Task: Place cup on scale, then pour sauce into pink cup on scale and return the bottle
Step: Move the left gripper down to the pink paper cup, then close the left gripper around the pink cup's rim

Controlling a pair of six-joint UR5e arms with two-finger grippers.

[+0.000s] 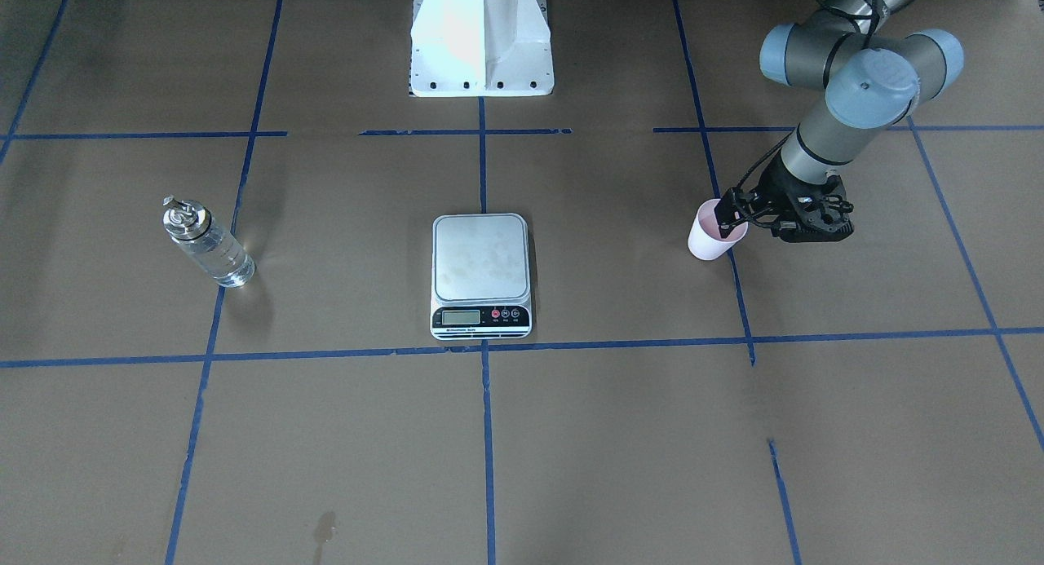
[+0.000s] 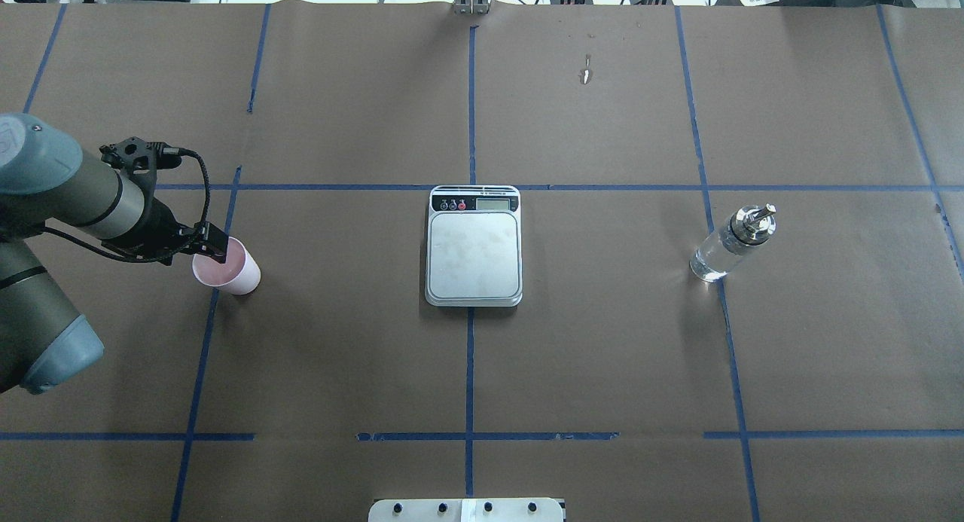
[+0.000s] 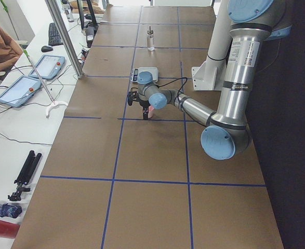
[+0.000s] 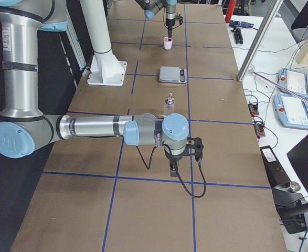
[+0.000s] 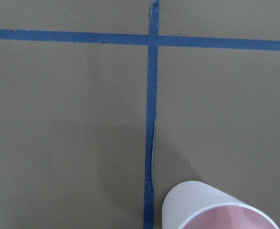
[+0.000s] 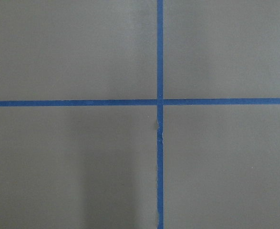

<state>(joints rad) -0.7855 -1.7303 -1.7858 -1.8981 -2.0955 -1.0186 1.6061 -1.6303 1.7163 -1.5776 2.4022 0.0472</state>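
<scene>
At the left, the left end effector [image 2: 217, 249], black and angular, has its slim fingers set at the thin rim of the cup [image 2: 235, 272]. One finger dips inside, but whether they clamp the wall cannot be told. The pale pink, tapered cup stands on the matte brown paper tabletop [image 2: 602, 356], on a blue tape line [image 2: 197, 371]. At the centre lies the scale [image 2: 474, 245], a flat rounded rectangle with a bare silver-grey platform and a black display strip. Further right stands the bottle [image 2: 724, 245], a clear glass cylinder with a shiny metal spout, holding colourless sauce [image 2: 712, 260]. The right end effector [image 4: 173, 169] hangs over the tabletop, and its opening cannot be told.
</scene>
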